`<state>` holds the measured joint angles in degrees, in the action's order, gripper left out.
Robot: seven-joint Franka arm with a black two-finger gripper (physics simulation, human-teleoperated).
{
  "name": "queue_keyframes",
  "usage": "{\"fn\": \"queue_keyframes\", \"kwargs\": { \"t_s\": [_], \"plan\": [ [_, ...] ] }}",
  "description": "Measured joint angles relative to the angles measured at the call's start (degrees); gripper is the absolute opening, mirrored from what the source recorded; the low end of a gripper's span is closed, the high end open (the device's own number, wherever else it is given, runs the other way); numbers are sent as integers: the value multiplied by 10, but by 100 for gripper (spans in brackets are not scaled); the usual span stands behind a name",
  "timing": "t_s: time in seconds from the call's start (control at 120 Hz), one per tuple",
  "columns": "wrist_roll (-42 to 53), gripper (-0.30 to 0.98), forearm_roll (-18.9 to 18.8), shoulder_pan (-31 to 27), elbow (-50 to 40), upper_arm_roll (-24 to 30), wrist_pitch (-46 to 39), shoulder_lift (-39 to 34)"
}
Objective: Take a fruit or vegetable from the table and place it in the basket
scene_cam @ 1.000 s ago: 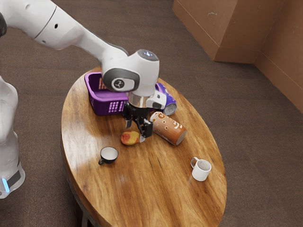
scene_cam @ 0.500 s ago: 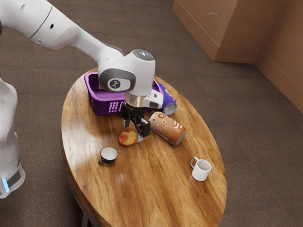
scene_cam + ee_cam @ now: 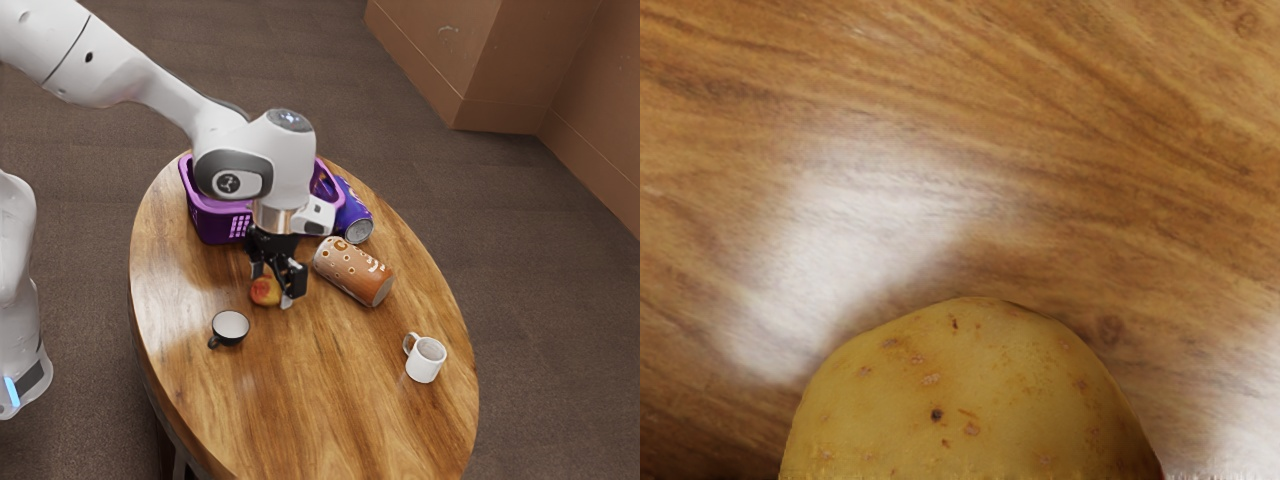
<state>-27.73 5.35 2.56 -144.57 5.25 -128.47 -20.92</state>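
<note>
Since the earlier frame, my gripper (image 3: 272,288) and the red-and-yellow fruit (image 3: 264,291) have shifted slightly toward the exterior view's left; my fingers (image 3: 288,299) stand apart, the fruit between them. Near it, the black cup (image 3: 230,327) sits toward the table's (image 3: 330,400) edge on that side; farther off, the purple basket (image 3: 213,224) lies by the far edge, and the white mug (image 3: 424,362) near the opposite side edge
</note>
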Motion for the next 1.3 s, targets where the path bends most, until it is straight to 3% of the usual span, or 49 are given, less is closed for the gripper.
{"fn": "queue_keyframes", "kwargs": {
  "t_s": [0.083,0.242,0.525,0.633,0.725,0.975,1.108,1.192,1.3],
  "plan": [
    [-2,64,2,-1,0,0,0,5],
    [-6,38,-1,-3,1,0,-1,7],
    [-27,32,-12,-6,41,7,1,-11],
    [-35,34,-38,-19,144,-2,24,-19],
    [-39,35,-51,-63,197,-8,49,-20],
    [-44,34,-55,-196,214,-10,86,0],
    [-40,34,-57,-228,215,-28,100,0],
    [-37,50,-54,-228,218,-32,106,1],
    [-33,60,-52,-227,221,-31,110,-1]
  ]
}}
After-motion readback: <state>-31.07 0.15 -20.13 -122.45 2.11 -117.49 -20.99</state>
